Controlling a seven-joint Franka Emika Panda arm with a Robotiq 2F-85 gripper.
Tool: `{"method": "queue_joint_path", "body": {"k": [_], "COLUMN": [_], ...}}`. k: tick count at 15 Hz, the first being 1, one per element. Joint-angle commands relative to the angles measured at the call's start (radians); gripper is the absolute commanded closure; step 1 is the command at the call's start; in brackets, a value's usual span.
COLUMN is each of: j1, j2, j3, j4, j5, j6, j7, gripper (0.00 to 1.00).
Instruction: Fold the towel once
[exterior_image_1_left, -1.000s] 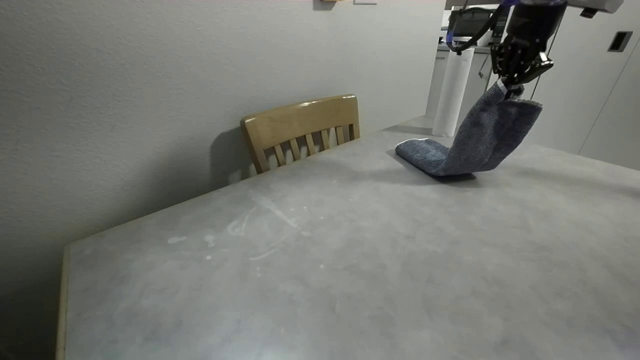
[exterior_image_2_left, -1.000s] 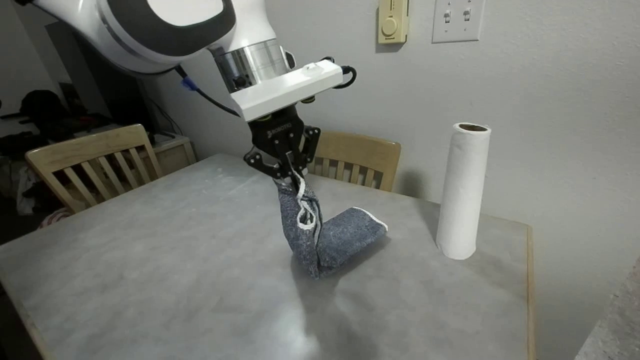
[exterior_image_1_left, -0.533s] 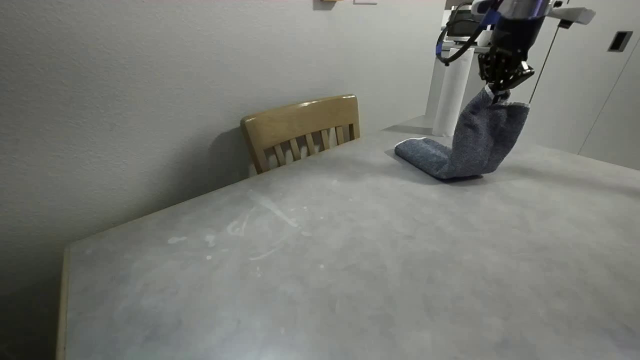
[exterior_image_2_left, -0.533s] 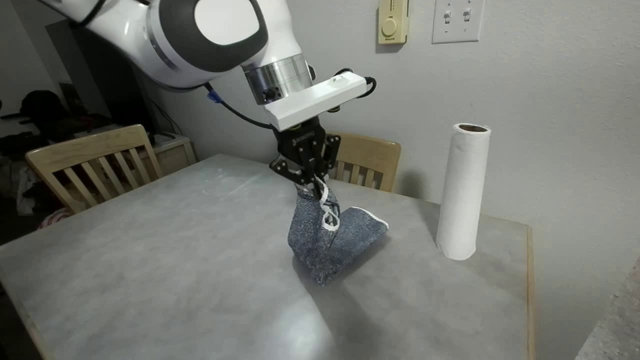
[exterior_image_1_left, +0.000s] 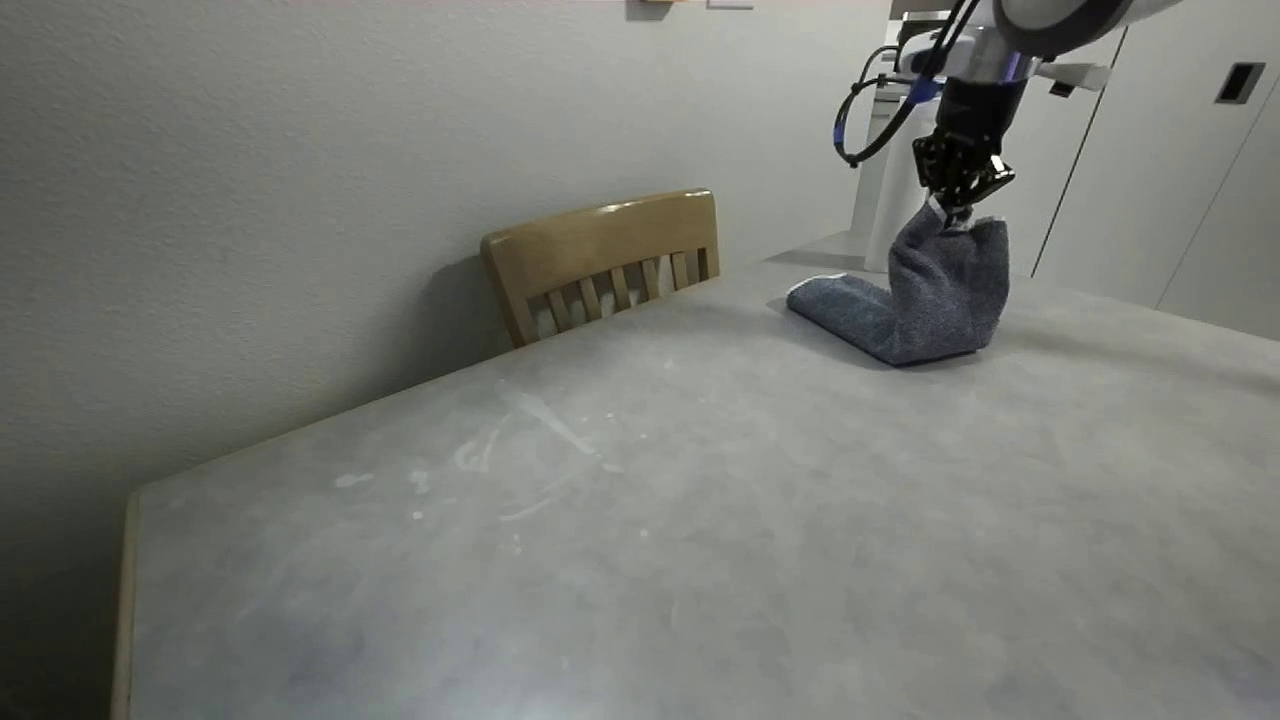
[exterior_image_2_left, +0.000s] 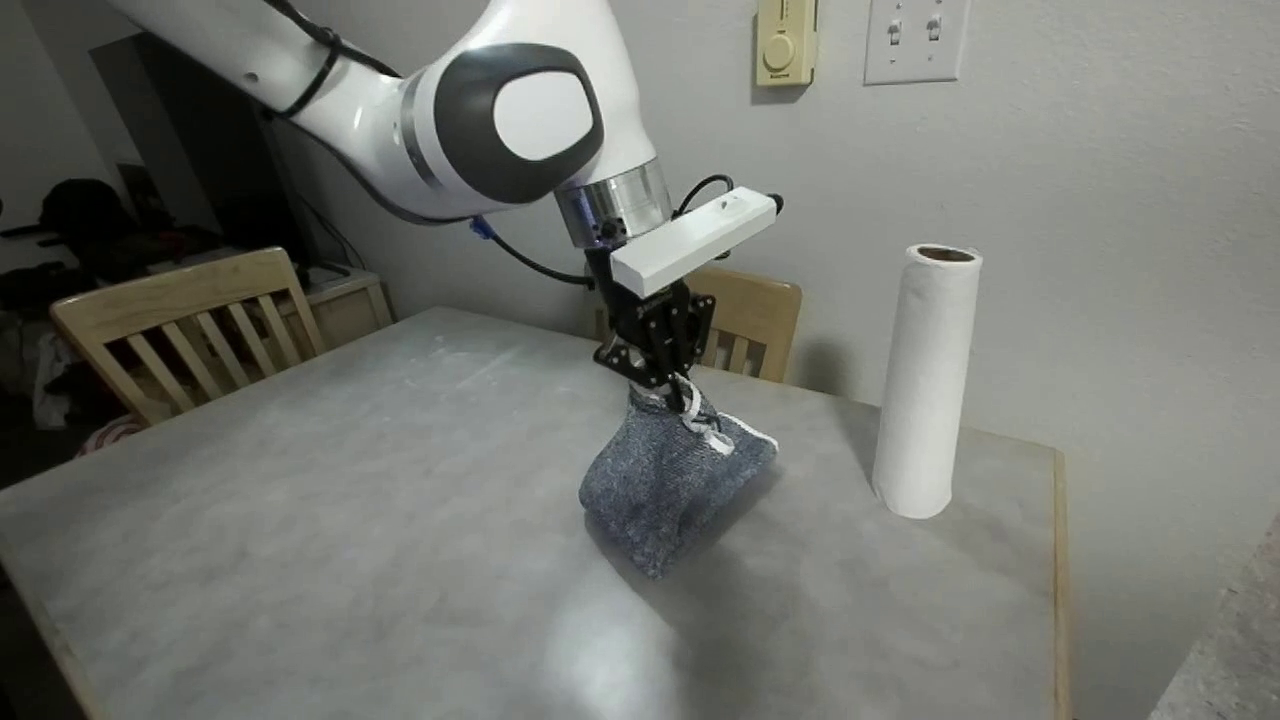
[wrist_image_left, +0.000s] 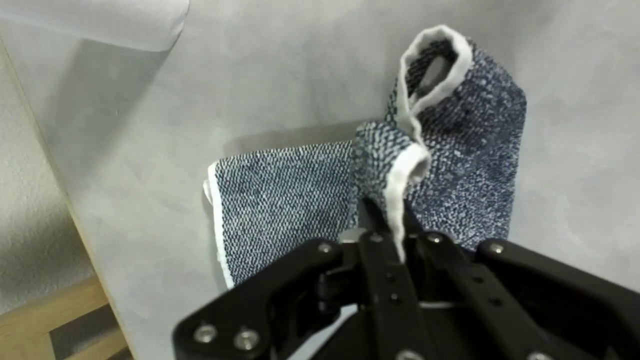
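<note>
Blue towel (exterior_image_2_left: 650, 485) (edge in end effector (wrist_image_left: 392, 217)).

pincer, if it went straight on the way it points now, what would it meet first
Most likely the towel itself: the pincer clamps its raised end and points down, with the towel's lower part beneath. The table would come next. How much gap lies between is hard to judge.
</note>
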Motion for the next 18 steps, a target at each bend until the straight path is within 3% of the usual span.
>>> {"method": "queue_joint_path", "body": {"k": [1, 5, 18], "j1": [-0.012, 0.011, 0.052], "j2": [0.088, 0.154, 0.250], "j3": [0.054, 0.068, -0.039], "j4": [0.070, 0.109, 0.198], "j5": [0.031, 0.002, -0.164], "j6": [0.039, 0.065, 0.191], "j7": [-0.068, -0.058, 0.037], "gripper": [0.98, 0.98, 0.98]}}
